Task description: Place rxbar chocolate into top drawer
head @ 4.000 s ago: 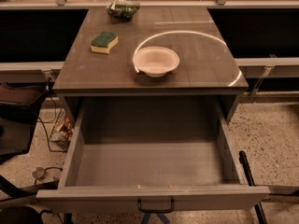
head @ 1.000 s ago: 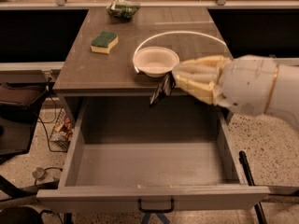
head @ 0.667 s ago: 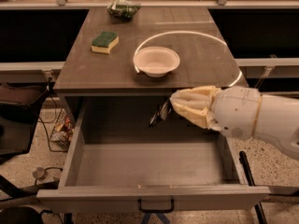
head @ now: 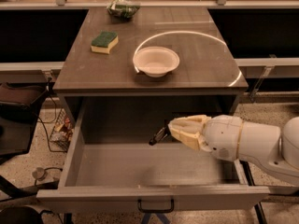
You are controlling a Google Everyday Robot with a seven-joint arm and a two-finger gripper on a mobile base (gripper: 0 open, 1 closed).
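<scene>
Claw (head: 172, 131) lower, inside top drawer (head: 140, 196); grips rxbar chocolate (head: 159, 136)

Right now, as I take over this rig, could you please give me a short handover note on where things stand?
Gripper: above the inside of the open top drawer, toward its back, shut on the rxbar chocolate, which sticks out from the fingertips.
Done: drawer pulled out, bar in the grip and held over the drawer.
Left: lower, release the bar into the drawer, withdraw the arm.
Elsewhere: sponge, bowl and green bag sit on the tabletop.
</scene>
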